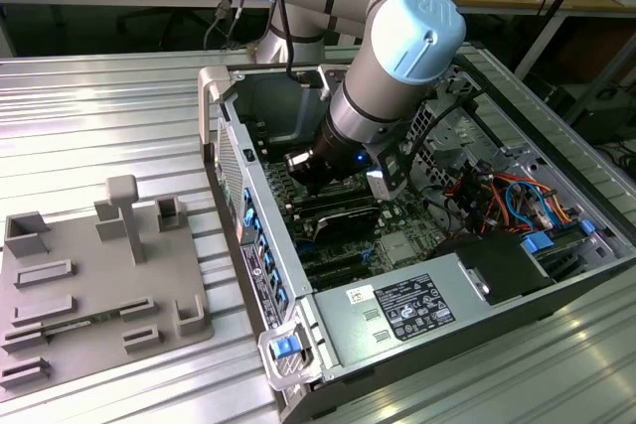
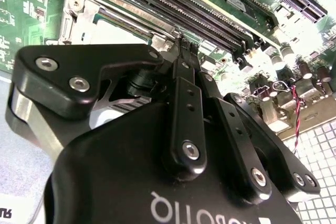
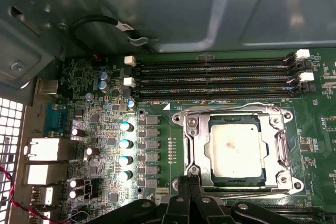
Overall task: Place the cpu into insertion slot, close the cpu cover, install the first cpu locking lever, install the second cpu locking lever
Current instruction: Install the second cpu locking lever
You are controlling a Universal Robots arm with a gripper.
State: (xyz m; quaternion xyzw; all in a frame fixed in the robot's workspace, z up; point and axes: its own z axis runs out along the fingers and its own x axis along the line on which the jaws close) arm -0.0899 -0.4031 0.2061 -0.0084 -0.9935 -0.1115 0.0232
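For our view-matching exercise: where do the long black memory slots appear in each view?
Exterior view: long black memory slots just beside the black gripper.
First wrist view: slots across the silvery socket frame from the gripper.
Second wrist view: slots beyond the gripper.
Shared landmark: the gripper.

open computer case [image 1: 417, 275] lying on a ribbed metal worktop [image 1: 109, 116]; grey moulded fixture tray [image 1: 89, 285] at the exterior view's left; green motherboard [image 3: 105, 129] with long black memory slots [image 3: 210, 80], row of capacitors [image 3: 126, 150]; orange and blue cables [image 1: 517, 196] inside the case.
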